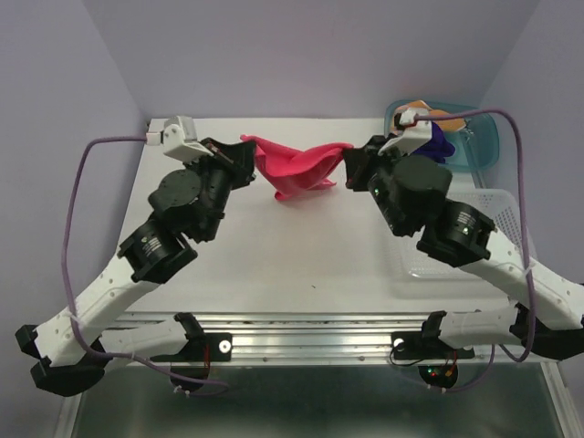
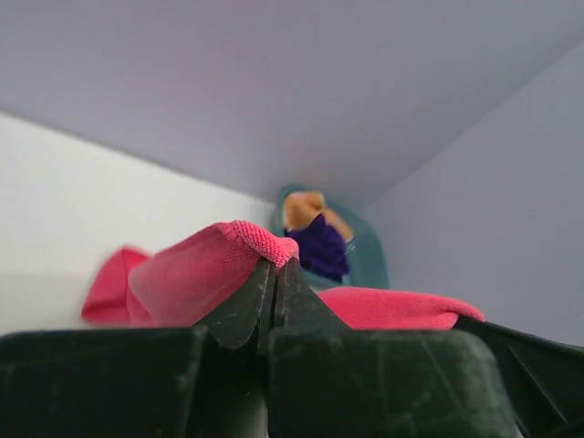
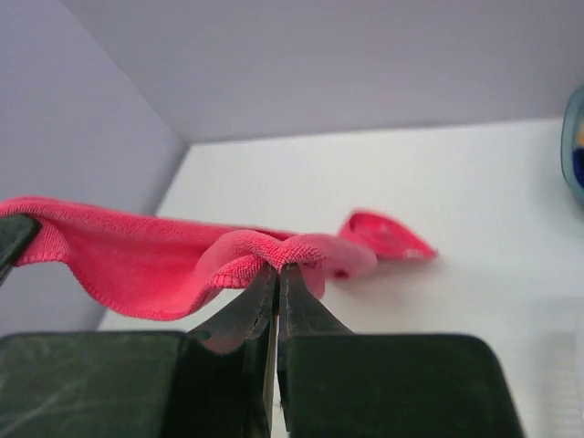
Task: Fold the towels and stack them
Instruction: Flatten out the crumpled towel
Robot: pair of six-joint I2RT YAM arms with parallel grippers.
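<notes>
Early stage: left gripper (image 1: 245,153) and right gripper (image 1: 352,157) each pinch the pink towel (image 1: 297,172), unfolded, at 12 o'clock; purple towel (image 1: 443,142) and orange towel (image 1: 416,109) lie in the bin (image 1: 485,137) at 1 o'clock.

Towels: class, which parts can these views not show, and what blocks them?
Top view: purple towel and orange towel, mostly behind the right arm.
Left wrist view: pink towel's lower part, behind the left end effector; orange towel's pattern, too small.
Right wrist view: pink towel's far end, cut by the left edge.
</notes>
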